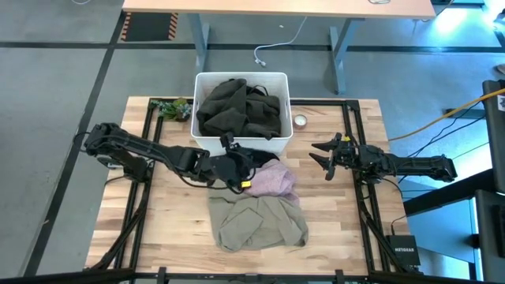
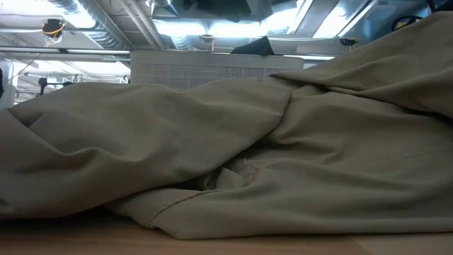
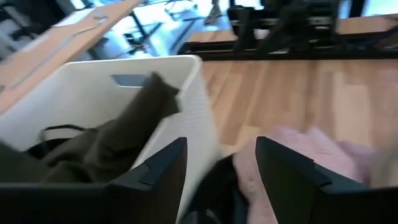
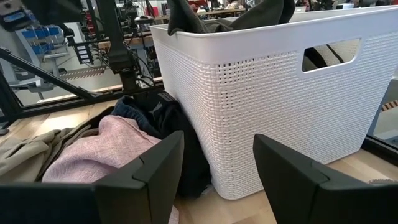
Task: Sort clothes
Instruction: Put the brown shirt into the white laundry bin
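- Two arms over the wooden bench [image 1: 158, 237], one per side.
- White plastic bin [image 1: 278, 142] sits at the far middle of the bench, stuffed with a dark olive-green garment [image 1: 237, 106]; a fold hangs over the rim.
- Left gripper [image 1: 235, 170] is just in front of the bin's near wall, above the dark garment [image 4: 158, 118] and beside the pale pink garment [image 1: 272, 180]. Jaws spread apart, nothing between them.
- Pale pink garment lies touching the dark one, right against the bin's near side.
- Beige-olive garment [image 1: 259, 222] lies crumpled on the bench nearer the front edge, touching the pink one; it fills the low view.
- Right gripper [image 1: 322, 154] hovers to the right of the bin, apart from the clothes. Jaws released, empty.
- Small plant [image 1: 172, 108] left of the bin, small round object [image 1: 301, 121] right of it.
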Robot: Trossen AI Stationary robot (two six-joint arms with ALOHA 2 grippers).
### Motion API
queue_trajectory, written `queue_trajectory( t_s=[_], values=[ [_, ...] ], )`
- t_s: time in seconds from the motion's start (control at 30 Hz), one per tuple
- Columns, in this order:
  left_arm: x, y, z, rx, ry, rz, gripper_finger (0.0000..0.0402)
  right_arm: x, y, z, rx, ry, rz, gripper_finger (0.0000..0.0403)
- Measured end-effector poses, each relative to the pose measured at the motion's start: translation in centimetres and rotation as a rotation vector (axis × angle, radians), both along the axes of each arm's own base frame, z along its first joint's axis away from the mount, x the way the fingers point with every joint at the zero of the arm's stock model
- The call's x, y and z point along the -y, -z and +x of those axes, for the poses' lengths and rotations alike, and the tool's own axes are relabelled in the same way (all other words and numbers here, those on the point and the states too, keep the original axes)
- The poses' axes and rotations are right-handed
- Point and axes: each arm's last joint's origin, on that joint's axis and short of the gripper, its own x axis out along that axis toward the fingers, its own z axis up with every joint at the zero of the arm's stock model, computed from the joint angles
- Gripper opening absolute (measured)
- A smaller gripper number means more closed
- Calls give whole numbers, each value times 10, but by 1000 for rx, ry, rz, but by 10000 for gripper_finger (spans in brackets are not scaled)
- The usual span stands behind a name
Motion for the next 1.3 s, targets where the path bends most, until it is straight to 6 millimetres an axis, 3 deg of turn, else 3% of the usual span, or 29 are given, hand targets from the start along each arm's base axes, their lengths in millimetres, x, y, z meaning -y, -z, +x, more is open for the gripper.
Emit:
queue_trajectory(
  t_s=[0.2,0.4,0.6,0.8,0.93,1.1,1.2,1.3],
  values=[
    [11,0,-2,-7,74,-28,186,-1,0,0,2,-32,7,214],
    [13,0,-3,-6,78,-28,186,-9,-11,2,123,-320,42,214],
    [13,0,-3,-6,77,-28,186,-13,-20,7,200,-448,108,214],
    [11,4,-4,-32,52,-50,186,-29,-58,21,189,-567,77,214],
    [10,6,-5,-45,35,-68,186,-49,-86,44,47,-583,-20,214],
    [10,5,-7,-45,32,-77,186,-76,-109,83,-292,-564,-145,214],
    [10,0,-12,-31,27,-94,186,-91,-112,109,-499,-560,-183,214],
    [9,-4,-18,-24,5,-120,186,-104,-102,137,-662,-572,-199,214]
  ],
)
